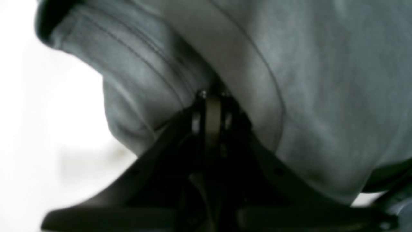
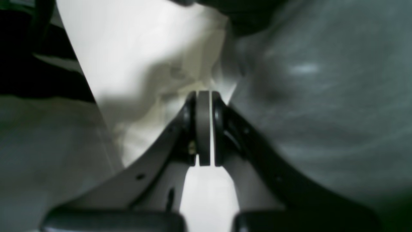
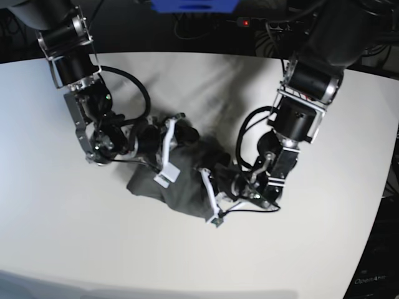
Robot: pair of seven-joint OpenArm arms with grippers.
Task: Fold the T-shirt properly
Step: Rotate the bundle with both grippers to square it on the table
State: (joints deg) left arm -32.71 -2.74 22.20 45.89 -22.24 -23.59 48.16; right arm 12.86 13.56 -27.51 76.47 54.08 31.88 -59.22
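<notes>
The dark grey T-shirt (image 3: 186, 187) lies bunched in a heap at the middle of the white table (image 3: 75, 243). My left gripper (image 3: 212, 198) is at the heap's right side. In the left wrist view this left gripper (image 1: 212, 96) is shut on a stitched fold of the T-shirt (image 1: 322, 96), and cloth fills the view around it. My right gripper (image 3: 166, 152) reaches in from the left over the heap's top. In the right wrist view the right gripper (image 2: 204, 95) is shut, and a pale-lit edge of the T-shirt (image 2: 322, 112) runs to its tips.
Black cables (image 3: 249, 134) loop from both arms close over the cloth. A blue object (image 3: 193, 5) and more wiring sit beyond the table's far edge. Bare white table surface shows in front of the heap and to its left.
</notes>
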